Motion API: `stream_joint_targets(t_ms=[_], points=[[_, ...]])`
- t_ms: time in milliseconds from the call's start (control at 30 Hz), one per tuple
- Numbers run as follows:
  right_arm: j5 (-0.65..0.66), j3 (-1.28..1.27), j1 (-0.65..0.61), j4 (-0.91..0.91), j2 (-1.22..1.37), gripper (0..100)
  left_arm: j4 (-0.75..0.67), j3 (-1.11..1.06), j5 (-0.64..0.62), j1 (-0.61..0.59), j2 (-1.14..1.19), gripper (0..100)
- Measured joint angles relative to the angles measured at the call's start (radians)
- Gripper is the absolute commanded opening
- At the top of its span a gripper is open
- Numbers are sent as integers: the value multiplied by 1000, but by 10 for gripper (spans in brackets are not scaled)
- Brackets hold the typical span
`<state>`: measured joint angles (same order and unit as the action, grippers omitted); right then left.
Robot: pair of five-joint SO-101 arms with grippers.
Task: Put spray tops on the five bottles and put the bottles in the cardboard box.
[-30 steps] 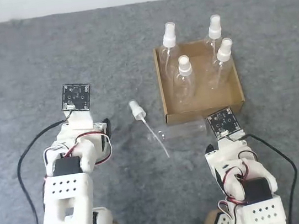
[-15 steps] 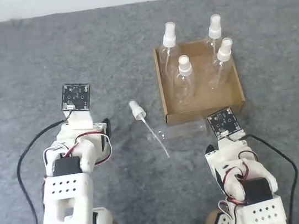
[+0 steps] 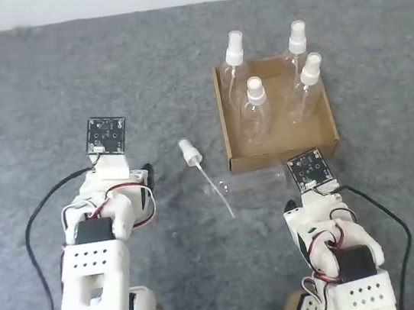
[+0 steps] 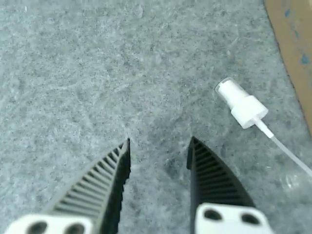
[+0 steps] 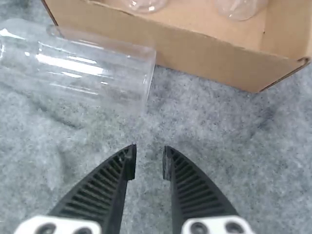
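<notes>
High view: four capped bottles (image 3: 256,106) stand upright inside the cardboard box (image 3: 283,156). The fifth bottle (image 3: 251,181), uncapped, lies on its side on the grey worktop (image 3: 66,82), just beside the box's near wall. The loose spray top (image 3: 190,153) lies near it, tube trailing

Left wrist view: left gripper (image 4: 158,151) moderately open, empty, over bare worktop, apart from the spray top

Right wrist view: right gripper (image 5: 148,158) parted narrowly, empty, near the fifth bottle

Change: none against the earlier frames; arms and items unmoved
</notes>
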<state>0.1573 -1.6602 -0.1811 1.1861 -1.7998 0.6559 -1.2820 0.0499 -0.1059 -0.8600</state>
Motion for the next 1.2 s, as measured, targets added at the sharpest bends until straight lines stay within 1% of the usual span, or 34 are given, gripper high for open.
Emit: stream_joint_targets(t_ms=[233, 500, 767, 867, 1100, 1133, 1200], points=[[0, 0, -12, 75, 0, 52, -9, -2, 0, 0, 0, 174], [0, 0, -219, 92, 0, 52, -9, -2, 0, 0, 0, 174], [0, 0, -376, 74, 0, 53, -9, -2, 0, 0, 0, 174], [0, 0, -367, 26, 0, 55, -9, -2, 0, 0, 0, 174], [8, 0, -227, -104, 0, 56, -9, -2, 0, 0, 0, 174], [28, 0, -210, -118, 0, 56, -9, -2, 0, 0, 0, 174], [110, 0, -178, -115, 0, 56, -9, -2, 0, 0, 0, 174]])
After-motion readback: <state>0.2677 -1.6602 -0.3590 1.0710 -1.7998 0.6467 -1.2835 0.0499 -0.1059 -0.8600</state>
